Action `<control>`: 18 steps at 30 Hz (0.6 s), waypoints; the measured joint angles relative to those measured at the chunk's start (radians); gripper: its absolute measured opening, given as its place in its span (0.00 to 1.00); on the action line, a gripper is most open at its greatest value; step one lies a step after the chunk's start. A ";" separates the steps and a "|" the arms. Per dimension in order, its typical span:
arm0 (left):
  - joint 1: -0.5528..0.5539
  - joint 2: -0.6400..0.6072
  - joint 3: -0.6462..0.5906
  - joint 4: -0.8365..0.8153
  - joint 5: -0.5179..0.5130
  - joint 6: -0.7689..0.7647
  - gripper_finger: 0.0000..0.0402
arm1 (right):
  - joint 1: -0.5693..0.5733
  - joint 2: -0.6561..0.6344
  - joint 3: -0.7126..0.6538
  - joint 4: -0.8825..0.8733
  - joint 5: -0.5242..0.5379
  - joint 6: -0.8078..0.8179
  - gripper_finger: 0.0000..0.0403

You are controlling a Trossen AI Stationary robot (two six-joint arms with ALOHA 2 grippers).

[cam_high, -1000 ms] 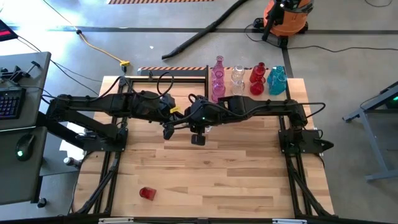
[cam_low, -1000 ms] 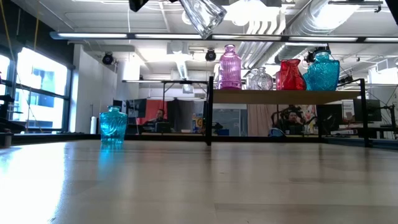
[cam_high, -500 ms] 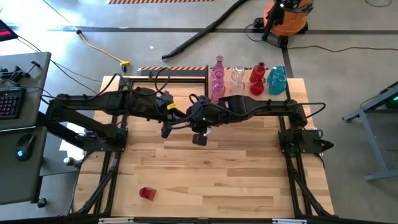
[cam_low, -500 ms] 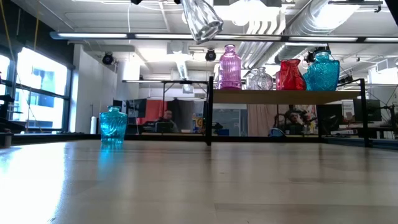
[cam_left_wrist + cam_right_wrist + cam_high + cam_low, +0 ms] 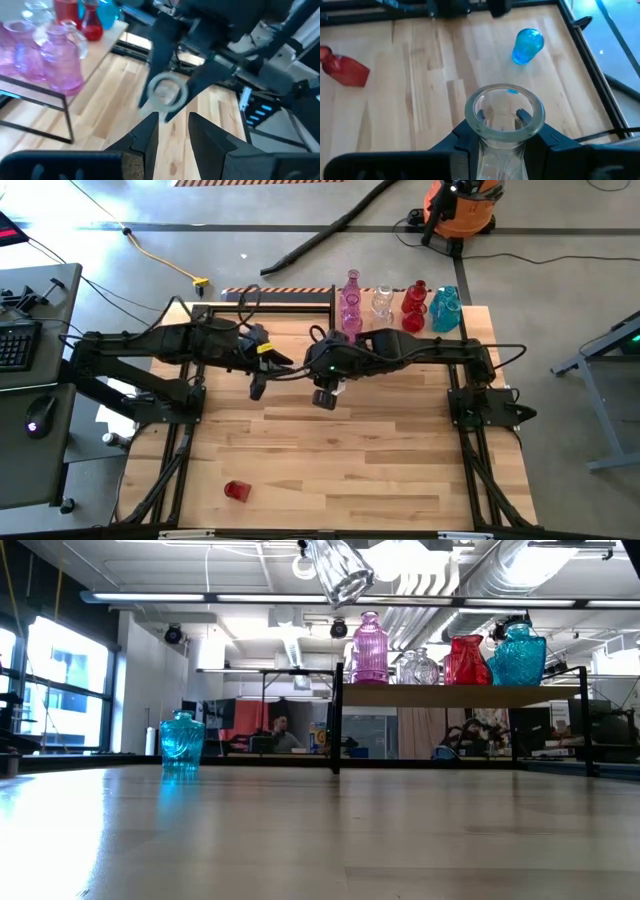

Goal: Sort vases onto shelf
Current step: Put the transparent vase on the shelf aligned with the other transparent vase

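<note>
A: Item held: clear ribbed glass vase point(image 5: 504, 120), clamped at the neck between the fingers of the right gripper point(image 5: 324, 394), just left of the high view's centre. In the low view it hangs tilted at the top of the frame, well above the tabletop.

B: Destination?

A: Raised light-wood shelf on black posts point(image 5: 470, 320), upper centre-right of the high view. Already standing on it: pink ribbed glass bottle vases point(image 5: 351, 302), a clear squat glass vase point(image 5: 382, 302), a red glass vase point(image 5: 414, 308), a teal glass vase point(image 5: 445, 310).

B: Direction from gripper to shelf?

A: Up and slightly right in the high view, near. The right arm is the nearer one, and it alone carries the vase.

B: Left gripper point(image 5: 256, 387)?

A: Fingers parted, grasping nothing, just left of the right gripper.

B: Still unsorted?

A: A teal squat glass vase point(image 5: 182, 742) upright at mid-left of the low view; a red glass vase lying on its side point(image 5: 236, 490) at lower left of the high view.
</note>
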 joint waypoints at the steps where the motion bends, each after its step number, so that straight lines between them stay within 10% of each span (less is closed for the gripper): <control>1: 0.002 -0.009 0.000 -0.005 -0.009 0.000 0.25 | 0.000 -0.010 0.000 -0.004 0.008 0.006 0.21; 18: 0.003 -0.101 0.000 -0.078 -0.081 0.000 0.25 | -0.002 -0.274 0.000 -0.057 0.280 -0.021 0.21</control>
